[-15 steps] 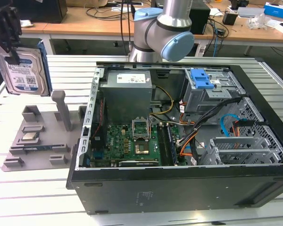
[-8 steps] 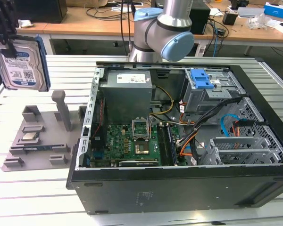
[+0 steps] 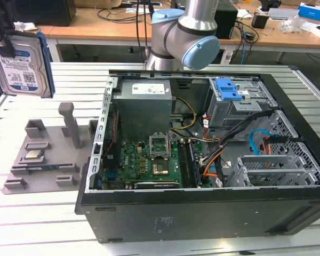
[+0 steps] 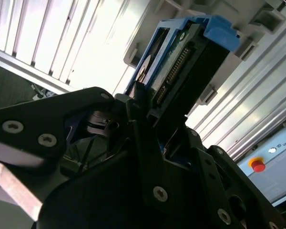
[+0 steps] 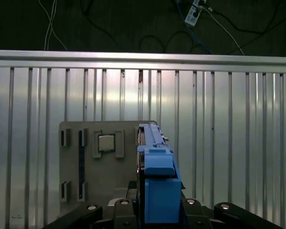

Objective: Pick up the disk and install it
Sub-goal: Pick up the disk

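Note:
The disk [image 3: 22, 66], a silver hard drive with a white-and-blue label and a blue plastic frame, hangs upright in the air at the exterior view's far left, above the grey fixture plate [image 3: 42, 169]. My black gripper [image 3: 7, 42] is shut on its upper part. In the second wrist view the gripper [image 4: 148, 112] clamps the disk [image 4: 181, 62] near its connector end. The first wrist view has the disk [image 5: 157, 176] edge-on, held by the gripper [image 5: 155, 210], high above the fixture plate [image 5: 100, 176].
An open computer case [image 3: 202, 216] lies to the exterior view's right of the plate, with a motherboard [image 3: 149, 160] and a grey drive cage with a blue latch [image 3: 239, 101] inside. A small processor chip [image 3: 32, 155] rests on the plate. The arm's body [image 3: 184, 37] stands behind the case.

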Robot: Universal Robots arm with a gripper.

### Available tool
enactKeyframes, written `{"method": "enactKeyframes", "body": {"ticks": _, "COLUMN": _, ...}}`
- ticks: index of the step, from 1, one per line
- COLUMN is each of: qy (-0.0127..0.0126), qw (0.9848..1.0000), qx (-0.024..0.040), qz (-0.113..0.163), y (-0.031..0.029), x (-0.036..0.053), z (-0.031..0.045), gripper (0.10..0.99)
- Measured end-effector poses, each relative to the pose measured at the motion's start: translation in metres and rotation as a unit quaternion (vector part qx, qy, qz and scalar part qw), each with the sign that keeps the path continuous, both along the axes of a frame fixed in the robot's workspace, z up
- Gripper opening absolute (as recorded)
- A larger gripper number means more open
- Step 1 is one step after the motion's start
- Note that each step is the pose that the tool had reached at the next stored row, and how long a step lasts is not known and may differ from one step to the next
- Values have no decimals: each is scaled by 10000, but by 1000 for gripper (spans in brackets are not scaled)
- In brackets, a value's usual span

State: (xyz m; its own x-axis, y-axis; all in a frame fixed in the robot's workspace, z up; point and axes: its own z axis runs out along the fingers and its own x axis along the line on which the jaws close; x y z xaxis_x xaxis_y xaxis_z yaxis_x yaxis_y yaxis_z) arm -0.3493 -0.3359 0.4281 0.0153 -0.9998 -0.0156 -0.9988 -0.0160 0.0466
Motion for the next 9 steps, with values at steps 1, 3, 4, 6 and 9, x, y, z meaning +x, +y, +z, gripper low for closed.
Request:
{"method": "enactKeyframes", "body": {"ticks": 1, "qy": 1, "qw": 10000, "qx": 0, "qz": 0, "y": 0, "x": 1, "z": 22, "gripper": 365}}
{"method": "enactKeyframes", "body": {"ticks": 3, "qy": 2, "qw": 10000, "qx": 0, "qz": 0, "y": 0, "x": 2, "z": 58, "gripper": 365}}
{"method": "enactKeyframes", "body": {"ticks": 4, "qy": 2, "qw": 10000, "qx": 0, "qz": 0, "y": 0, "x": 2, "z": 70, "gripper": 365}}
{"method": "enactKeyframes", "body": {"ticks": 6, "qy": 3, "qw": 10000, "qx": 0, "qz": 0, "y": 0, "x": 3, "z": 107, "gripper": 365}}
{"method": "enactKeyframes", "body": {"ticks": 9, "qy": 5, "qw": 10000, "qx": 0, "qz": 0, "y": 0, "x": 4, "z": 147, "gripper": 365}}
